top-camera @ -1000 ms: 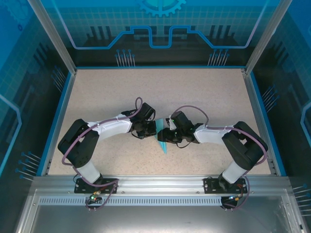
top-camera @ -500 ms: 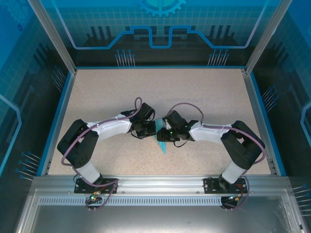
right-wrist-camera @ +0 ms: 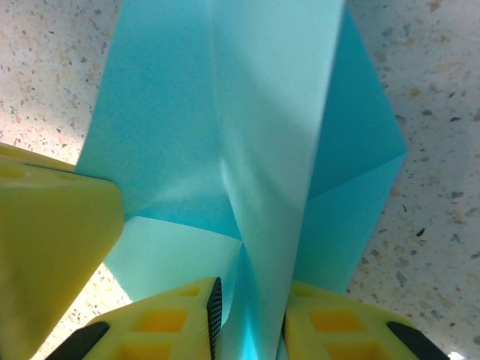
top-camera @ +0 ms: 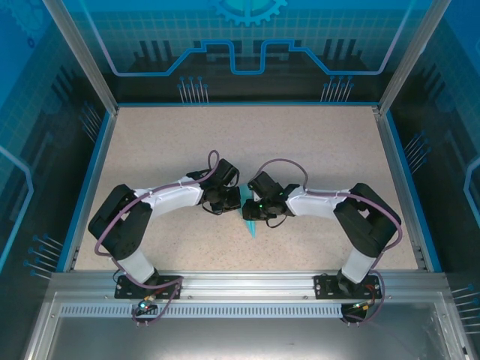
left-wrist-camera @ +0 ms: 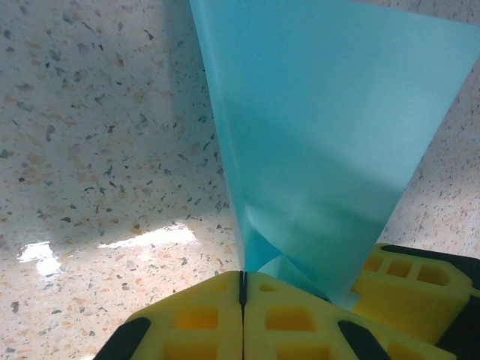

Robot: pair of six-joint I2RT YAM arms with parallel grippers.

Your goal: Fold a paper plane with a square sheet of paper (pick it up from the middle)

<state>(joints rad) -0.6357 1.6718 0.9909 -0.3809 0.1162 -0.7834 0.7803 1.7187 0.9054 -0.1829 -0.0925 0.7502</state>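
Observation:
The square sheet of paper (top-camera: 250, 226) is folded into a cyan pointed shape, held upright off the table between both grippers at mid-table, its tip pointing toward the near edge. My left gripper (top-camera: 238, 203) (left-wrist-camera: 242, 274) is shut, with a folded edge of the paper (left-wrist-camera: 322, 135) pinched in the seam of its yellow jaws. My right gripper (top-camera: 250, 211) (right-wrist-camera: 247, 292) faces it from the right. Its jaws stand a narrow gap apart, and a raised ridge of the paper (right-wrist-camera: 262, 112) stands in that gap. A yellow left fingertip (right-wrist-camera: 52, 240) shows in the right wrist view.
The speckled beige tabletop (top-camera: 247, 142) is bounded by a blue rim (top-camera: 97, 172) and glass walls. The arm bases sit on the aluminium rail (top-camera: 247, 285) at the near edge. Free room lies behind and to both sides of the grippers.
My right gripper has slid left toward the left gripper and onto the paper, its jaws narrowing around the ridge. The left gripper has stayed still, holding the paper.

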